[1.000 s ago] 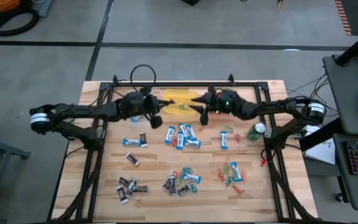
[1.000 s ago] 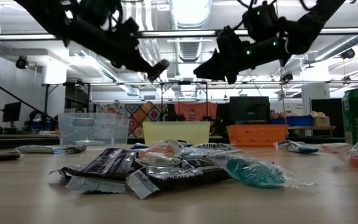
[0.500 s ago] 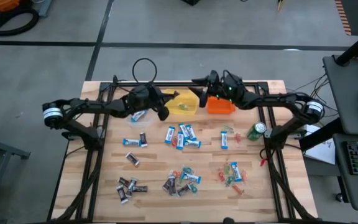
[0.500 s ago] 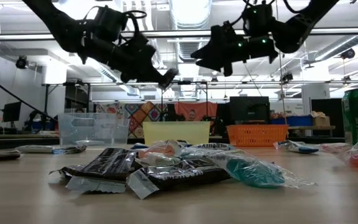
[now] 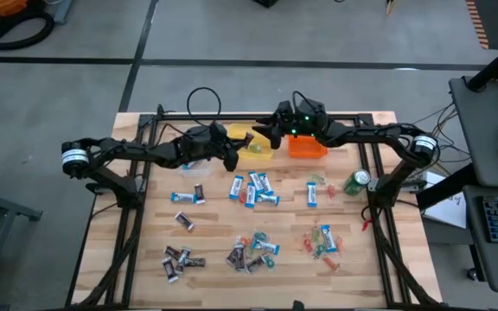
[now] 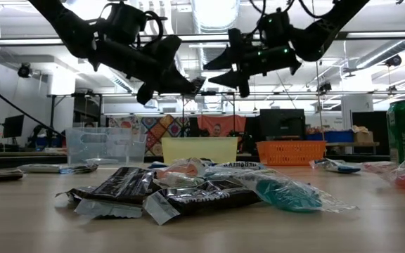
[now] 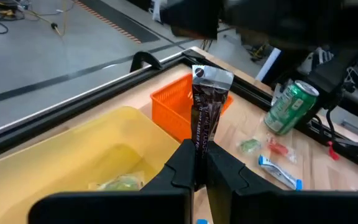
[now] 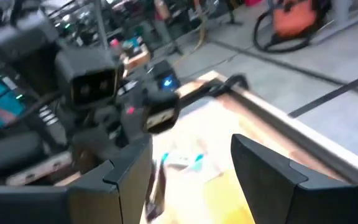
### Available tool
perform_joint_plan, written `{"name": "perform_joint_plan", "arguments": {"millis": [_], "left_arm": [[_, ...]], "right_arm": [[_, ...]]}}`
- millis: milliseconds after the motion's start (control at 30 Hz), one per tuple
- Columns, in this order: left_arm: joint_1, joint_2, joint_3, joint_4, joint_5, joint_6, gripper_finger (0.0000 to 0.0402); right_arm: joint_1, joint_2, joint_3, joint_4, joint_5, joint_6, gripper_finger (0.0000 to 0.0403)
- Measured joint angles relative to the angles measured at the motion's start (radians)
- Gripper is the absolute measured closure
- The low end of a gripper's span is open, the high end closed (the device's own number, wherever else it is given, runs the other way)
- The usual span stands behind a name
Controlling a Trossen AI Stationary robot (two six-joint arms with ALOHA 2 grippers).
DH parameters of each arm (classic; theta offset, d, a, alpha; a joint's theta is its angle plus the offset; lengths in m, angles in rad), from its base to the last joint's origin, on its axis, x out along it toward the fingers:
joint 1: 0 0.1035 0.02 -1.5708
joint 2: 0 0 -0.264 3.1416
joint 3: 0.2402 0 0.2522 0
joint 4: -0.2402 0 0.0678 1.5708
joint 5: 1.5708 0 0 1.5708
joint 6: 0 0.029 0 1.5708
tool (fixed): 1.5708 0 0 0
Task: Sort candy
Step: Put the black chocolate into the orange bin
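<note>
At the table's left, the left arm reaches in toward the back middle. Its left gripper (image 5: 232, 155) hangs above the boards at the near edge of the yellow tub (image 5: 253, 145), fingers pressed together on a dark brown candy bar (image 7: 205, 112). In the left wrist view the bar stands upright out of the fingertips, its crimped silver end uppermost, with the yellow tub below it and the orange tub (image 7: 188, 109) just behind. A few small pale green sweets (image 7: 117, 183) lie in the bottom of the yellow tub.

The clear tub (image 6: 105, 145) sits at the back left, mostly hidden under the left arm in the high view, beside the yellow tub.

Farther right, the right gripper (image 5: 266, 136) hovers high over the yellow tub, facing the left gripper, its fingers partly open and holding nothing. In the low view both grippers hang well above the tubs, tips close together.

The rest of the candy (image 5: 253, 190) lies loose on the wooden table (image 5: 145, 259): blue-and-white pieces in the middle, dark brown ones (image 5: 180, 257) near the front left, a mixed heap at front centre, and small red, green and orange ones (image 5: 322, 240) at front right. A green can (image 5: 357, 181) stands near the right edge.
</note>
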Motion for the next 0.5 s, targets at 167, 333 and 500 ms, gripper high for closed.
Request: {"name": "perform_joint_plan", "arguments": {"millis": [167, 333, 500], "left_arm": [[-0.002, 0.000, 0.000, 0.004, 0.000, -0.037, 0.0401], [-0.002, 0.003, 0.003, 0.003, -0.003, -0.049, 0.0401], [-0.002, 0.012, 0.038, 0.005, -0.012, -0.065, 0.0401]], "right_arm": [[0.000, 0.022, -0.001, 0.006, -0.123, 0.065, 0.0193], [0.002, 0.025, -0.002, 0.007, -0.128, 0.081, 0.0193], [0.004, 0.055, -0.002, 0.009, -0.153, 0.083, 0.0202]]}}
